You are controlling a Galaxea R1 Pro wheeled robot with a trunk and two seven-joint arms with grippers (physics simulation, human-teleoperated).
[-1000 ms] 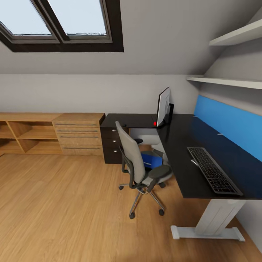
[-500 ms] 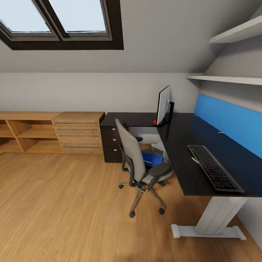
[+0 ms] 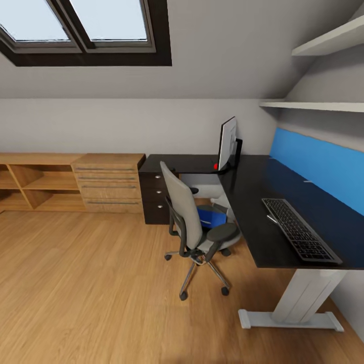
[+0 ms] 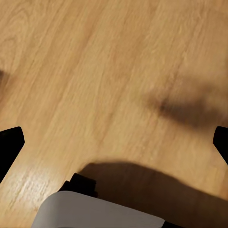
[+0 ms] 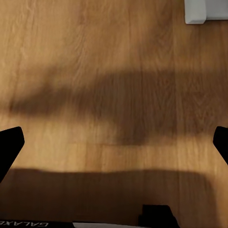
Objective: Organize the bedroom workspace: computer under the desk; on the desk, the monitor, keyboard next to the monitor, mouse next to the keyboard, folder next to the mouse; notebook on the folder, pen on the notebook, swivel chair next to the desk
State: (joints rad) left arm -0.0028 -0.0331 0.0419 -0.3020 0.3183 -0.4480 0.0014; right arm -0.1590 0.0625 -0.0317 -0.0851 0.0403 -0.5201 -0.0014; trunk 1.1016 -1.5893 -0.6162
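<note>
The folder (image 3: 211, 220) sits on the seat of the chair (image 3: 194, 230), which is pulled up close to the black desk (image 3: 253, 194). On the desk there's the keyboard (image 3: 299, 230) near the front end and the monitor (image 3: 227, 143) standing at the far corner, well apart. Both pincers are spread wide and holding nothing: left pincer (image 4: 114, 142) and right pincer (image 5: 114, 142) each have just wooden floor (image 3: 91, 283) between the tips, with a white desk foot (image 5: 195, 11) ahead of the right one.
</note>
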